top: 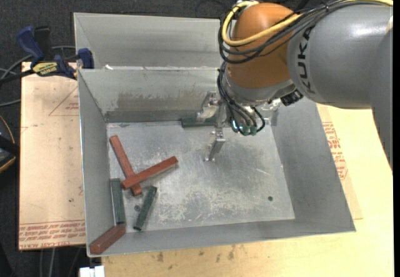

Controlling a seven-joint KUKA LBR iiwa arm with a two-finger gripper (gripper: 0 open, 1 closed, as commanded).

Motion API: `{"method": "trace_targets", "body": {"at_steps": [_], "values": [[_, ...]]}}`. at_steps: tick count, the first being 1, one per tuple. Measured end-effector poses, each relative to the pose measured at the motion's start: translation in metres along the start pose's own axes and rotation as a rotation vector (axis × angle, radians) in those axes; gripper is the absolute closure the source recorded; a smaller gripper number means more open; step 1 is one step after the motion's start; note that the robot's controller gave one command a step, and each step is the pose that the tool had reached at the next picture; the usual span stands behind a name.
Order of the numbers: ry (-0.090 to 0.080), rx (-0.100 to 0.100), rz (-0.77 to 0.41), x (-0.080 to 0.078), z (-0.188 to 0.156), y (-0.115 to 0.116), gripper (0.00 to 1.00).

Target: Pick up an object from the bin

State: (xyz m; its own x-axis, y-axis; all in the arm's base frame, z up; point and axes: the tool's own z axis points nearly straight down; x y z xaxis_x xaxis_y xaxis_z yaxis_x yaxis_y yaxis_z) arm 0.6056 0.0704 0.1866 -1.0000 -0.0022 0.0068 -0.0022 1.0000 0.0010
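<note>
Your gripper point(214, 146) hangs over the bare floor of the grey metal bin point(250, 194), just right of a short dark green bar point(190, 122) by the far wall, the nearest thing to pick. You cannot tell how far open it is.

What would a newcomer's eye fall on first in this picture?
First the arm's orange cover at the upper right, with the gripper below it over the middle of the bin. Then the red-brown sticks, crossed beside dark green sticks at the bin's near left corner; another dark green piece lies apart by the far wall.
</note>
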Motion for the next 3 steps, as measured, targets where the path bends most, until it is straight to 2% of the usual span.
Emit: {"method": "trace_targets", "body": {"at_steps": [1,2,3], "values": [[-0.008,0.0,0.001,-0.002,-0.005,0.0,0.0],[-0.014,0.001,-0.065,0.006,0.034,0.02,0.0],[-0.018,-0.001,-0.366,0.015,0.109,0.081,1.0]]}}
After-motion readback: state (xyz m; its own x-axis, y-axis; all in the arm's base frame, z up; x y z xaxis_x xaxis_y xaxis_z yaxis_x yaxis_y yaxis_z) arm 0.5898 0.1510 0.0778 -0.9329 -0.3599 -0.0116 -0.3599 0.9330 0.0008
